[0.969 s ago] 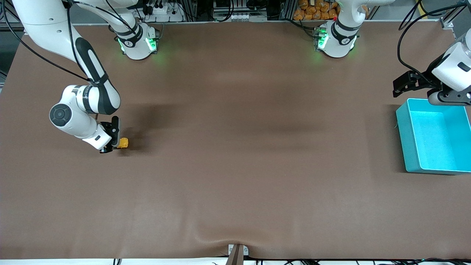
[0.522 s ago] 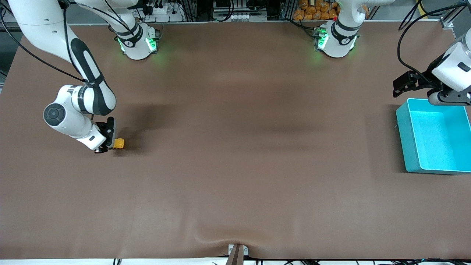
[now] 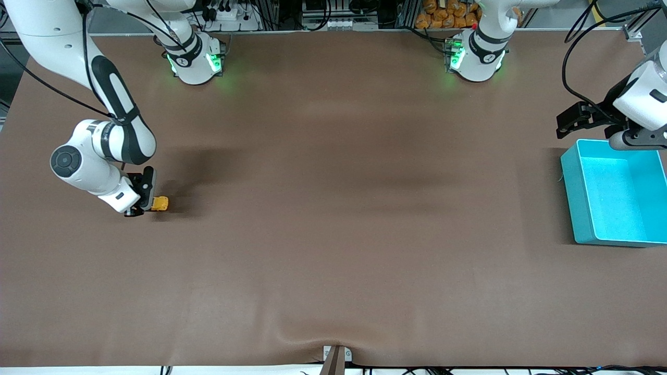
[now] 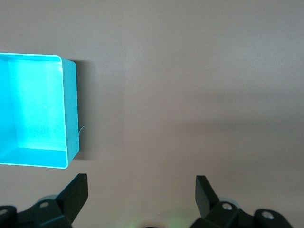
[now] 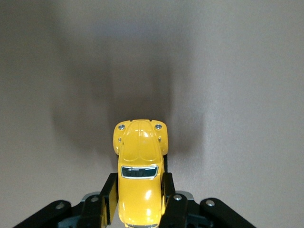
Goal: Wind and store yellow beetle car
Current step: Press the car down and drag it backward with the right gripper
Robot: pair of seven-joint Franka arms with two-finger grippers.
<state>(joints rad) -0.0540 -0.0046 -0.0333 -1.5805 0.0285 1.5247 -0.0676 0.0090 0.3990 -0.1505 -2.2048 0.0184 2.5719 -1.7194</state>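
My right arm is bent low at its end of the counter (image 3: 333, 234), its right gripper (image 3: 147, 203) clamped on the yellow beetle car (image 5: 138, 166), whose nose sticks out past the fingers (image 5: 168, 202). My left arm waits with the left gripper (image 4: 141, 195) spread wide, beside the teal bin (image 3: 572, 200).

My right gripper (image 5: 138, 202) covers the car's (image 5: 138, 173) flanks, and the wrist picture's edge cuts off its rear. In the front view the car (image 3: 160, 203) is too small to show windows or wheels. The bin (image 3: 615, 192) runs off the frame edge in both the front and left wrist views (image 4: 33, 111).
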